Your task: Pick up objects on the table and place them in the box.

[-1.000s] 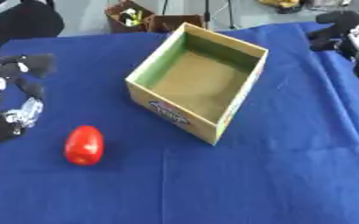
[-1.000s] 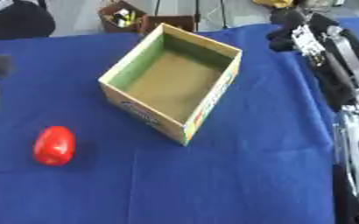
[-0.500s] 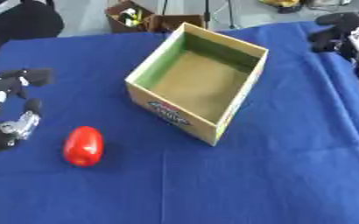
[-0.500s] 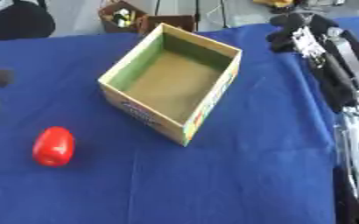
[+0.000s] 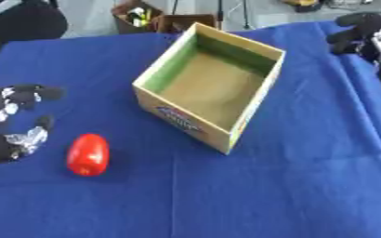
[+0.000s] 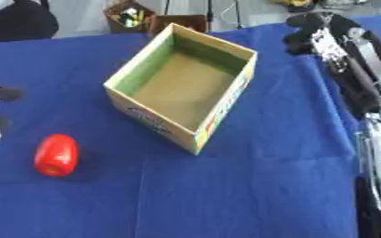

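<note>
The red thing (image 5: 88, 154) lies on the blue desk (image 5: 267, 195) near its left edge. The left hand (image 5: 11, 125) is open beside it, holding nothing. The box (image 5: 210, 88) sits mid-desk. The right hand (image 6: 312, 32) is open, empty, at the far right corner.

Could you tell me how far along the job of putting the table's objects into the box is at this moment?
Nothing looks done yet: the box is empty inside. In hand: the left hand is open just left of the red object, not touching it. The right hand sits at the far right edge, holding nothing. Left: grasp the red object, carry it over and drop it in.
</note>
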### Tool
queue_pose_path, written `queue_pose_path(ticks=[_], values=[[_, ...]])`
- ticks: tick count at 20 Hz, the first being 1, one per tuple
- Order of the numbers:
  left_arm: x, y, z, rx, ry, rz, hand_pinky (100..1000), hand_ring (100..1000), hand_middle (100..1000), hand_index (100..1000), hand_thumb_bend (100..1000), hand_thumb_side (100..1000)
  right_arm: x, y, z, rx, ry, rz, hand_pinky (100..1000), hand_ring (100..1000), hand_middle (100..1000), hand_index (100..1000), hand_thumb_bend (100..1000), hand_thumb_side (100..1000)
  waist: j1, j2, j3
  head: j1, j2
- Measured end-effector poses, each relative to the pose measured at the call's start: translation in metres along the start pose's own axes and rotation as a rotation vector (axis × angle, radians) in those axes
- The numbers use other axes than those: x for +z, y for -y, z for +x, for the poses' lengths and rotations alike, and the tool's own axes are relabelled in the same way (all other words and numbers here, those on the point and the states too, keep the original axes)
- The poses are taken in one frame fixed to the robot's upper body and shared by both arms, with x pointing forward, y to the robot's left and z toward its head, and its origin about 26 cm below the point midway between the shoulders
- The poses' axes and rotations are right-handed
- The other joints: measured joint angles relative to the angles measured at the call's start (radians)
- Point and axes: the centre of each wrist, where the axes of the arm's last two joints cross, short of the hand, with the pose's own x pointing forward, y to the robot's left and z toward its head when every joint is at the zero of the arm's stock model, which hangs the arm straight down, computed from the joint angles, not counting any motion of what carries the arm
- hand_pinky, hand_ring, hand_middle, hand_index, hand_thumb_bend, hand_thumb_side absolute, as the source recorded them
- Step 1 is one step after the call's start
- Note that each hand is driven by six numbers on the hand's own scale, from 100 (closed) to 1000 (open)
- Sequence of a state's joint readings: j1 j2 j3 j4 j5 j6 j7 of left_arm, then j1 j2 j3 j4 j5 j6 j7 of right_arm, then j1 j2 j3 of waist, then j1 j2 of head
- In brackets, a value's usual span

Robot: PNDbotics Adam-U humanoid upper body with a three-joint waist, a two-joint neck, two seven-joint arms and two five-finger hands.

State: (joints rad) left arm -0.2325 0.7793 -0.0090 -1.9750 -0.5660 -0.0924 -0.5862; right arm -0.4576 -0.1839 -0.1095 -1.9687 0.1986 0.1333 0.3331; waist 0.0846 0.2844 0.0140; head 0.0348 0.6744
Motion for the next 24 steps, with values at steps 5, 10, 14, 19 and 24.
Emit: queue_pose_path(ticks=[5,10,14,19,24], values=[[-0.004,-0.006,0.002,-0.083,-0.019,-0.068,844,918,938,1000,572,1000,0.000,-0.001,0.000,-0.001,0.001,0.008,736,752,498,768,100,817,0.002,0.003,-0.003,0.017,0.006],[-0.009,-0.005,0.001,-0.148,-0.035,-0.140,848,919,948,1000,642,1000,0.000,0.000,0.000,0.005,0.001,0.016,737,752,498,768,100,817,0.007,0.008,-0.008,0.024,0.008],[-0.015,-0.002,-0.002,-0.163,-0.037,-0.188,837,906,922,1000,633,1000,0.000,0.000,0.000,0.006,0.002,0.021,737,753,498,768,100,818,0.008,0.013,-0.014,0.024,0.008],[-0.024,0.003,-0.011,-0.161,-0.041,-0.264,806,868,848,1000,670,1000,-0.001,-0.001,0.000,0.007,0.004,0.032,737,753,498,768,100,818,0.011,0.018,-0.020,0.028,0.007],[-0.032,0.011,-0.023,-0.142,-0.046,-0.342,783,852,823,1000,679,999,-0.001,-0.001,-0.001,0.007,0.002,0.039,738,754,498,768,100,818,0.011,0.020,-0.026,0.034,0.000]])
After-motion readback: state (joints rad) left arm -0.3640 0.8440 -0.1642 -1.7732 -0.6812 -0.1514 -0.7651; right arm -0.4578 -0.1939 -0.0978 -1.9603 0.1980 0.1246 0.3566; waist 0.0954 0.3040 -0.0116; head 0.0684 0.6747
